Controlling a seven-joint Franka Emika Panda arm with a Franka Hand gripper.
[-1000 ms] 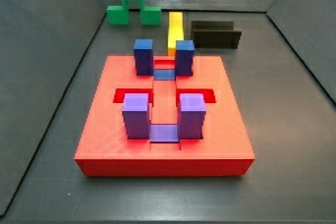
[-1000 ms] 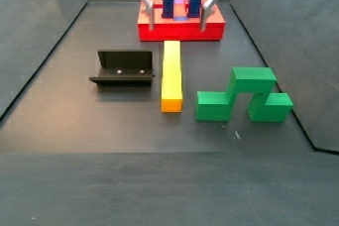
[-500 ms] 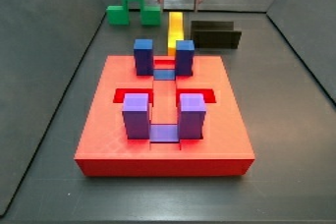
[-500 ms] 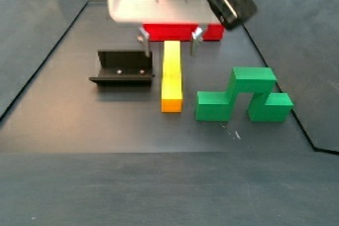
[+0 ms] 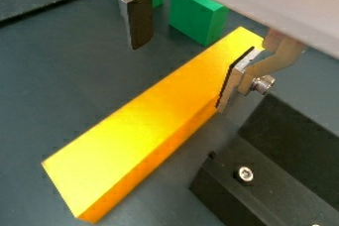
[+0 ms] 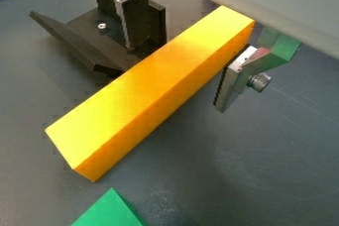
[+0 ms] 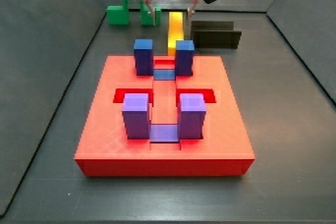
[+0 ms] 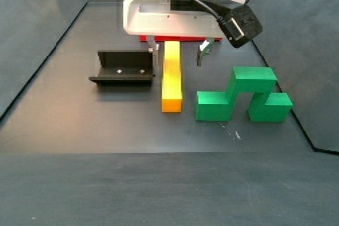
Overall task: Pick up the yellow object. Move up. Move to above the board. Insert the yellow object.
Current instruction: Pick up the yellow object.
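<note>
Dark matte floor (image 8: 79, 170). Board (image 7: 98, 130), a flat red slab with blue-purple posts, lies beyond the yellow object (image 8: 171, 76): smooth, long bar beside the black fixture (image 8: 121, 69). Gripper (image 8: 176, 54) straddles the bar, jaws open, silver fingers (image 5: 134, 17) clear of it.

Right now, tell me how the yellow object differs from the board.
The yellow object is a long, narrow plain bar; the board is a wide red square slab. The bar has no features; the board has recesses and blue and purple posts. The open tool straddles the middle of the bar; nothing is over the board. Both lie flat on the floor.
</note>
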